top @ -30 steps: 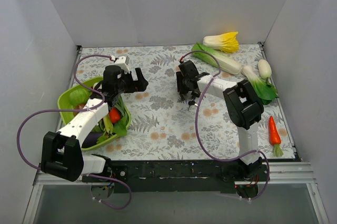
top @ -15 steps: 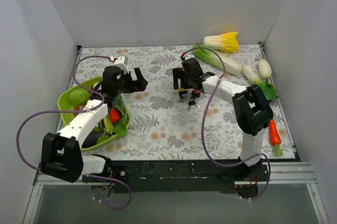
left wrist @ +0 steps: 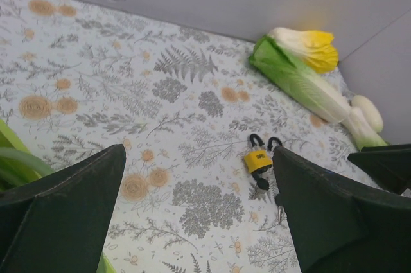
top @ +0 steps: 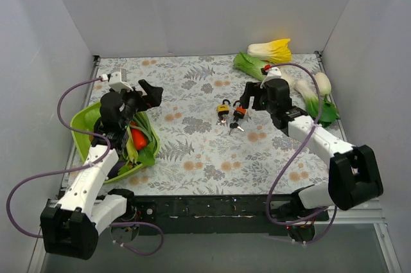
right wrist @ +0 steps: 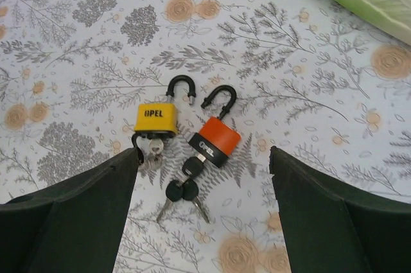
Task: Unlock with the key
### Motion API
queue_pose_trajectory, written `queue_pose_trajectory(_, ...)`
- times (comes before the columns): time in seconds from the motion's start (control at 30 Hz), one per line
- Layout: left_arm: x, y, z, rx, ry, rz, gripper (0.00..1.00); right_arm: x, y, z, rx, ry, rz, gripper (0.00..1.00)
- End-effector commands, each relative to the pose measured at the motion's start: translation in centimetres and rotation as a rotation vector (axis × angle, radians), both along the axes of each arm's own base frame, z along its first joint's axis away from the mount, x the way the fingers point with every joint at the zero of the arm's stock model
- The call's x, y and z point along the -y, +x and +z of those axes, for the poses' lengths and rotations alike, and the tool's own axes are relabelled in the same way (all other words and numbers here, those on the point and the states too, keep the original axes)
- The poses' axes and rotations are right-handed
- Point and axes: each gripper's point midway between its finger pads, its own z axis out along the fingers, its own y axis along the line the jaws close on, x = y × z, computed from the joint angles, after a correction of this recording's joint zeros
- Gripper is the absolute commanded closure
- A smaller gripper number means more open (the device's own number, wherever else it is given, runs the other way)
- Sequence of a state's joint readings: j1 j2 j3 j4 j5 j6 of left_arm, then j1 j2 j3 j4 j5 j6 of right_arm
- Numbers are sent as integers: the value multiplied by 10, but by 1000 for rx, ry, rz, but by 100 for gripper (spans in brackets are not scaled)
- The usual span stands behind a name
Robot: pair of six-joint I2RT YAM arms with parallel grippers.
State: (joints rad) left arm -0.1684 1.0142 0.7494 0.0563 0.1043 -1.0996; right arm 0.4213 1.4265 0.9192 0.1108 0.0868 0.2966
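A yellow padlock (top: pixel 223 111) and an orange padlock (top: pixel 239 112) lie side by side mid-table, both shackles swung open. In the right wrist view the yellow padlock (right wrist: pixel 156 119) is on the left and the orange padlock (right wrist: pixel 215 142) on the right. The key (right wrist: pixel 183 191) bunch has black heads; one key sits in the orange lock's base and the others fan out below. My right gripper (right wrist: pixel 204 157) hovers open above them, to their right (top: pixel 253 98), holding nothing. My left gripper (top: pixel 148 93) is open and far to the left; its view shows the yellow padlock (left wrist: pixel 258 160).
A green basket (top: pixel 80 125) of vegetables sits under the left arm. Along the back right lie a yellow-leafed cabbage (top: pixel 270 49), a long green cabbage (left wrist: pixel 302 83) and a white radish (top: pixel 322 83). Grey walls close in the table on three sides.
My right gripper opened, let go at the padlocks and drew back to the right, uncovering both. The left arm pulled back to the left over the basket.
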Motion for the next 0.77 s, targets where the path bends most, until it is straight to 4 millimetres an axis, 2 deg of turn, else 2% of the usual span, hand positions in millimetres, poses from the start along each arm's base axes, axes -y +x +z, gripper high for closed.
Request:
queue_pose_trajectory(0.0,-4,-16,47,204,1,0,2,13,-21,54,193,8,26,11)
queue_pose_trajectory(0.03,-7,-22,57,243,10,10,2,17,-28,51,207,-16,41,11)
queue_pose_trajectory(0.07,-9,-24,59,257,17,14,2,19,-32,55,229,-18,44,11)
queue_pose_trajectory(0.1,-11,-26,63,279,23,21,2,23,-40,71,276,-6,44,11)
queue_pose_trajectory(0.13,-12,-29,67,298,30,24,2,26,-43,75,299,-14,45,11)
queue_pose_trajectory(0.17,-14,-34,71,321,32,31,2,29,-48,72,304,-18,42,11)
queue_pose_trajectory(0.2,-15,-36,73,336,36,33,2,32,-54,85,344,-5,39,11)
queue_pose_trajectory(0.27,-18,-40,78,361,37,47,2,35,-60,86,362,-12,40,11)
queue_pose_trajectory(0.4,-20,-41,80,371,37,56,2,40,-69,99,411,-10,43,10)
queue_pose_trajectory(0.63,-21,-39,76,352,38,63,2,46,-74,98,419,-12,25,10)
queue_pose_trajectory(0.73,-14,-38,74,354,43,22,2,46,-75,95,412,-17,26,10)
